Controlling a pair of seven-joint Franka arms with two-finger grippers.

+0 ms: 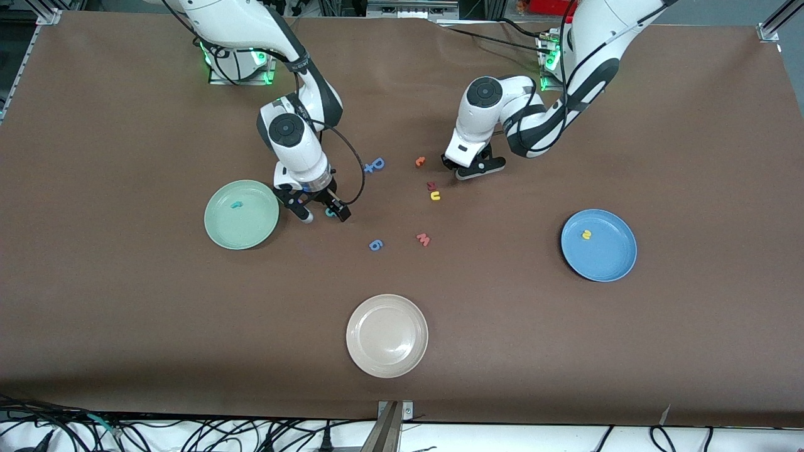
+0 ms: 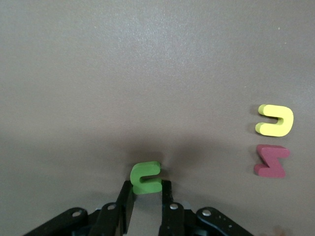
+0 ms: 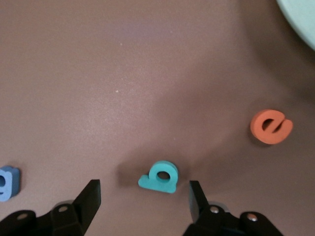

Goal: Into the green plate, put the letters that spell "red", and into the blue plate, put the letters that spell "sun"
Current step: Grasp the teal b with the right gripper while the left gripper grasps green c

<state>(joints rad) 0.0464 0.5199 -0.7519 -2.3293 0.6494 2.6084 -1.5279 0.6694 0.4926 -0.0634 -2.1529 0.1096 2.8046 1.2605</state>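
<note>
In the front view the right end effector (image 1: 325,213) is low over the brown counter (image 1: 628,351) just beside the green plate (image 1: 242,215), fingers spread to either side of the teal "d" (image 1: 329,213); a small teal "r" (image 1: 236,204) already lies in that plate. The left end effector (image 1: 472,168) is down at the counter toward the middle, near an orange hooked letter (image 1: 420,161). Nearer the camera than it lie a dark red letter (image 1: 431,186) and, close to that one, the yellow "u" (image 1: 434,196). The blue plate (image 1: 598,245), toward the left arm's end, holds the yellow "s" (image 1: 586,235). A pink "w" (image 1: 423,239), a blue "6" (image 1: 375,245), two blue letters (image 1: 374,165) and a beige plate (image 1: 387,336) also sit on the counter. In the left wrist view the fingers (image 2: 166,199) are clamped on the green "n" (image 2: 145,177), with the yellow "u" (image 2: 275,120) and the dark red letter (image 2: 270,161) well apart from it. In the right wrist view the fingers (image 3: 91,199) stand apart with the teal "d" (image 3: 162,177) between them, untouched; the orange "e" (image 3: 271,126) lies near the plate's rim (image 3: 301,19).
</note>
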